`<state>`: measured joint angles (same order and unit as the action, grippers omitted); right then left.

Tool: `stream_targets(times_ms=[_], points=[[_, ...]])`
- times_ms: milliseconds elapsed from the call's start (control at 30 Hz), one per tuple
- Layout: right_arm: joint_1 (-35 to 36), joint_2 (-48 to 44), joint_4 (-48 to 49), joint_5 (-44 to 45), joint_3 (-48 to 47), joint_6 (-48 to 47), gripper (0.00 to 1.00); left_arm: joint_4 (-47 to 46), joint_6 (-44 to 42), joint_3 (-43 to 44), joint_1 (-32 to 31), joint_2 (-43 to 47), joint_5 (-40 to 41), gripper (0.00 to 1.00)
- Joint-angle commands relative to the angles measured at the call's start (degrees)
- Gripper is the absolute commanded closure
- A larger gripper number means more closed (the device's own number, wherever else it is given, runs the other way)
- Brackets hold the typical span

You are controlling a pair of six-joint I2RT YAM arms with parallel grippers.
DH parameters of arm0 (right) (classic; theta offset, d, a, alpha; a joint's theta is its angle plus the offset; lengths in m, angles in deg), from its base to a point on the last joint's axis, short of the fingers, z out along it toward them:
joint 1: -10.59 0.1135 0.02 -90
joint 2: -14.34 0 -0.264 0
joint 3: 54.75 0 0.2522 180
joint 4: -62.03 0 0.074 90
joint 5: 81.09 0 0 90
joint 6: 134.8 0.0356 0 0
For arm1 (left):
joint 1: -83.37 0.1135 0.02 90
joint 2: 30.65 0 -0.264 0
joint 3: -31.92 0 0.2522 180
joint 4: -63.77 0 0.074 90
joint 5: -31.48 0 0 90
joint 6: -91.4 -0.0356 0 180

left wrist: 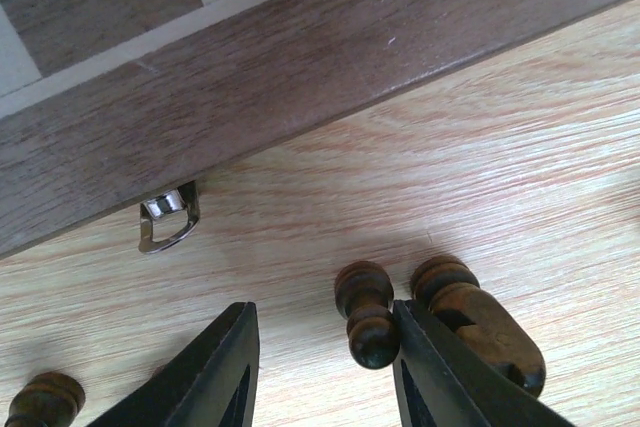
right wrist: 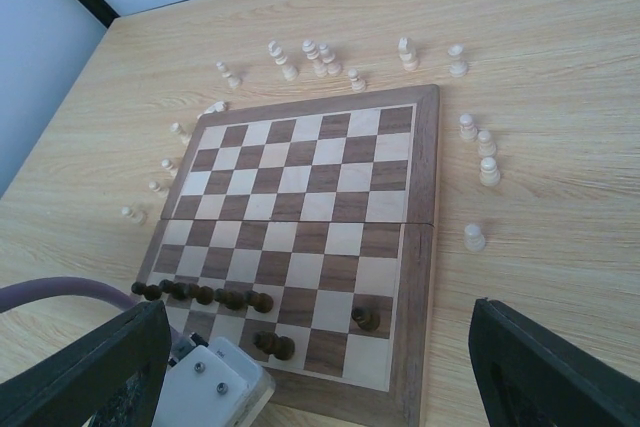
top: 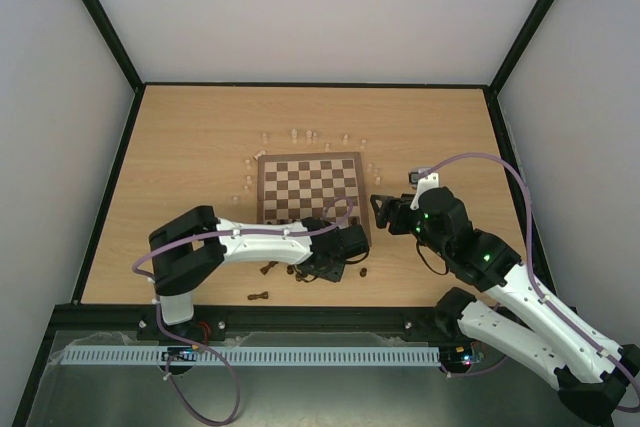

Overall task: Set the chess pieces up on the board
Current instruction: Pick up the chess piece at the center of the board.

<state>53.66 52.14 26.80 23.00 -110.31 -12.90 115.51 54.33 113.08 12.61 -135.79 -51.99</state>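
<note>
The board (top: 310, 185) lies mid-table; its near border (left wrist: 300, 67) fills the top of the left wrist view. My left gripper (left wrist: 325, 367) is open and low over the table just in front of that border. A dark pawn (left wrist: 365, 312) lies between its fingers, against the right finger (left wrist: 450, 377). Another dark piece (left wrist: 485, 327) lies outside that finger. My right gripper (right wrist: 320, 377) is open and empty, above the board's near right corner. A row of dark pawns (right wrist: 200, 294) and two more dark pieces (right wrist: 365, 318) (right wrist: 272, 345) stand on the board (right wrist: 300, 207).
Pale pieces (right wrist: 310, 57) stand off the board along its far, left and right (right wrist: 480, 147) sides. Dark pieces (top: 259, 296) lie on the table near the front edge. A metal clasp (left wrist: 168, 217) hangs from the board's border. Another dark piece (left wrist: 45, 397) lies at the lower left.
</note>
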Motion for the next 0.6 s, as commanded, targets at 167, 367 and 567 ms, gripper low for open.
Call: stream_targets(times_ms=[167,367,567], points=[[-0.3,-0.6,0.8,-0.1,0.5,-0.9,0.18,0.0,-0.5,-0.6,-0.4,-1.2,-0.5,0.80],[-0.3,-0.6,0.8,-0.1,0.6,-0.9,0.18,0.8,-0.4,-0.2,-0.5,-0.5,-0.2,0.88],[-0.3,-0.6,0.8,0.0,0.6,-0.9,0.18,5.5,-0.7,1.7,-0.4,3.0,2.1,0.89]])
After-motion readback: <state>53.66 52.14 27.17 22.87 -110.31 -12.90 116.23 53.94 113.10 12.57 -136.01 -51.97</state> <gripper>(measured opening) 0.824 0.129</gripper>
